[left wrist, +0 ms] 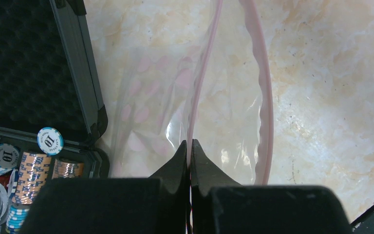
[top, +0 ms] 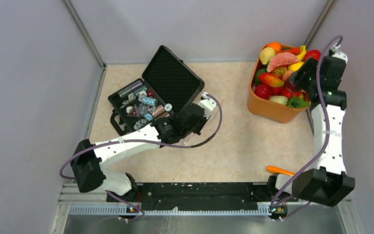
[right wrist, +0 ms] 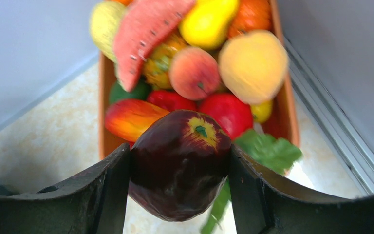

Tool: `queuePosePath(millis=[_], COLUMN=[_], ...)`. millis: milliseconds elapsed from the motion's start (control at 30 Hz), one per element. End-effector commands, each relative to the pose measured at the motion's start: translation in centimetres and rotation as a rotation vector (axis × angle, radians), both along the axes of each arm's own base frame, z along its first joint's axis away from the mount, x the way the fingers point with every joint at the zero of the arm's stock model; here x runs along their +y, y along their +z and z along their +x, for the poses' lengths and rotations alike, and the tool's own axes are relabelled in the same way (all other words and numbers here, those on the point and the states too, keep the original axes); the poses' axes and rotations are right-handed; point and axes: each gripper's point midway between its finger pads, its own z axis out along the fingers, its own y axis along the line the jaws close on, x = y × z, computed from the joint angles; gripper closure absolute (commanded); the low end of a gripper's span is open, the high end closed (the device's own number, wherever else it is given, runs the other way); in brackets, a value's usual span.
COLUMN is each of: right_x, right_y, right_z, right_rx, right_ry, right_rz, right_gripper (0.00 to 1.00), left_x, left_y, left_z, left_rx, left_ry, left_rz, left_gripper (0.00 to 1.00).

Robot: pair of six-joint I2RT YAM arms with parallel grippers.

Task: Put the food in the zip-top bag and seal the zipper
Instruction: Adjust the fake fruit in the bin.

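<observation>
black foam-lined case (top: 151,92) on the far left, poker chips (left wrist: 34,168) inside, not our business. just beside it the left gripper (left wrist: 190,146) has its jaws pressed fully together on one lip of the zip-top bag (left wrist: 224,122), right on the pink zipper (left wrist: 265,97) strip (the other lip bows away, so the mouth gapes a little). across the table (top: 238,146), well apart, the right gripper (right wrist: 180,156) is clamped on a dark apple (right wrist: 175,185), jaws wide around its flanks, at the edge of the orange tub (top: 272,111) where the rest of the food (top: 282,66) is heaped. now the worry: that apple is glossy and round, so a quick swing could squirt it loose. and the bag mouth looks narrow and floppy. a nudge from the apple might fold it shut or tug the lip out of the pinch.
</observation>
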Motion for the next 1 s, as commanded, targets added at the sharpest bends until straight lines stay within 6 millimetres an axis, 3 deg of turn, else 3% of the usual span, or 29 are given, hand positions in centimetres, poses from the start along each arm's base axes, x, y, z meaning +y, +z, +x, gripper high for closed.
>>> queuePosePath(millis=[0, 100, 133, 200, 333, 500, 633, 767, 833, 967], right_x=[-2.0, -2.6, -2.5, -2.5, -2.4, -2.9, -3.4, -2.7, -2.6, -3.6], right_y=[-3.5, -5.9, -6.2, -6.2, -3.6, -0.5, 0.5, 4.3, 4.2, 1.3], right_z=[-2.4, -2.4, -2.2, -1.4, 0.2, 2.2, 2.8, 4.6, 6.4, 10.9], right_rx=[0.057, 0.113, 0.127, 0.126, 0.069, 0.052, 0.073, -0.064, -0.067, -0.034], right_ry=[-0.097, -0.097, -0.092, -0.072, -0.039, -0.018, -0.022, 0.026, 0.051, 0.025], right_rz=[0.006, 0.034, 0.041, 0.045, 0.040, 0.021, 0.006, 0.017, 0.049, 0.128], right_gripper=[0.65, 0.62, 0.56, 0.40, 0.25, 0.19, 0.18, 0.20, 0.21, 0.23], left_x=[-0.3, -0.4, -0.4, -0.2, -0.4, -0.8, -0.8, -0.7, -0.6, -0.4], left_y=[2.0, 1.9, 1.7, 1.7, 1.7, 1.8, 1.5, 1.3, 1.2, 1.5], left_z=[-0.2, -0.3, -0.4, -0.3, -0.1, 0.2, 0.3, 0.5, 0.5, 0.6], left_rx=[-0.032, -0.029, -0.025, -0.026, -0.031, -0.036, -0.039, -0.040, -0.041, -0.045], left_ry=[-0.028, -0.042, -0.045, -0.042, -0.036, -0.038, -0.039, -0.037, -0.039, -0.028], left_rz=[-0.063, -0.060, -0.053, -0.047, -0.045, -0.044, -0.030, -0.013, -0.004, -0.015], left_gripper=[1.00, 1.00, 1.00, 1.00, 1.00, 1.00, 1.00, 1.00, 1.00, 1.00])
